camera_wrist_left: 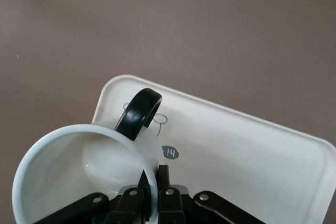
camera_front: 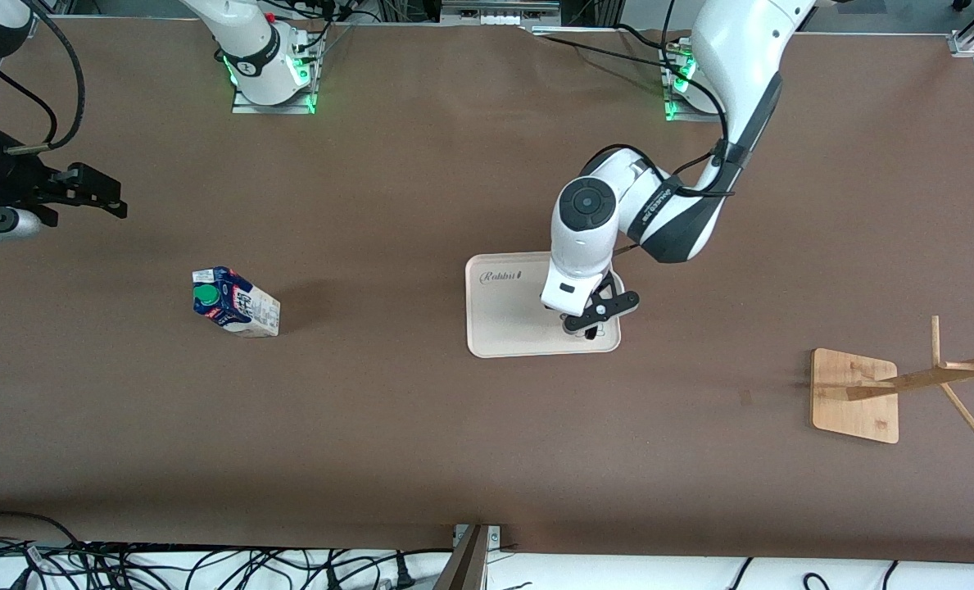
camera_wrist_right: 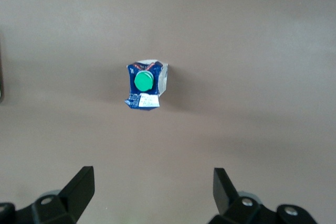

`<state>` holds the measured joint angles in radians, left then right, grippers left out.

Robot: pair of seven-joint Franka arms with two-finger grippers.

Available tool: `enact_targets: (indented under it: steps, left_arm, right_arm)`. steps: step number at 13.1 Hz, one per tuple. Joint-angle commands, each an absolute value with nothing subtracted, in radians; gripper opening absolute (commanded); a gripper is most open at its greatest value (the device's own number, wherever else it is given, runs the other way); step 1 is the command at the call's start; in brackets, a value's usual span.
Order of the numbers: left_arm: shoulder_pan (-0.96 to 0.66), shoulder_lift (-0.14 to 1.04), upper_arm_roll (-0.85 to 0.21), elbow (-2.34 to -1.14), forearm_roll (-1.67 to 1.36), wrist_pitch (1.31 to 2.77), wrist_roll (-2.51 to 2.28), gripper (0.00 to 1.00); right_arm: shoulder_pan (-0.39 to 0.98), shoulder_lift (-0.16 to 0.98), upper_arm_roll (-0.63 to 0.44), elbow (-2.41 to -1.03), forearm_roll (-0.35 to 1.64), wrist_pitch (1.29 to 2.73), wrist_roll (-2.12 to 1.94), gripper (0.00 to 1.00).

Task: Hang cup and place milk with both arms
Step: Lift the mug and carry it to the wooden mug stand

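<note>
Left gripper (camera_wrist_left: 152,195) pinches the rim of the white ceramic cup with black loop handle (camera_wrist_left: 84,174), over the cream tray (camera_wrist_left: 252,145); rigid, slippery, breakable. Right gripper (camera_wrist_right: 152,192) spread, blue-white milk carton (camera_wrist_right: 146,84) well below it; light, grab the sides.

Brown table (camera_front: 421,426) fills the scene; tangled black cables (camera_front: 167,565) lie along its near edge.

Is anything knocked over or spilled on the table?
Nothing is spilled or knocked over. The milk stands upright on the table, the cup rack stands on its base, and the left gripper is shut on the rim of the cup over the tray. The right gripper waits open above the milk.
</note>
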<state>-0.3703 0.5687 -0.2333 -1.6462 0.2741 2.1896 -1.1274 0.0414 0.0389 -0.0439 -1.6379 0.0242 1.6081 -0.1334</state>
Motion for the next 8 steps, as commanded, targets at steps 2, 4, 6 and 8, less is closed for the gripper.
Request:
enact_targets:
  steps: [2, 4, 6, 8]
  left_arm:
    - [-0.299, 0.508, -0.235, -1.634, 0.299, 2.126, -0.956, 0.00]
    - [-0.250, 0.497, -0.235, -1.596, 0.299, 2.080, -0.838, 0.00]
    - [-0.197, 0.480, -0.236, -1.562, 0.298, 2.054, -0.731, 0.00]
    - [-0.152, 0.459, -0.238, -1.559, 0.296, 2.054, -0.655, 0.00]
  right_arm:
    - [0.037, -0.063, -0.038, -1.769, 0.006, 1.657, -0.120, 1.00]
    - [0.037, -0.072, -0.038, -1.781, 0.005, 1.664, -0.121, 1.00]
    - [0.037, -0.066, -0.038, -1.775, 0.003, 1.693, -0.127, 1.00]
    - [0.037, -0.057, -0.038, -1.769, 0.002, 1.700, -0.129, 1.00]
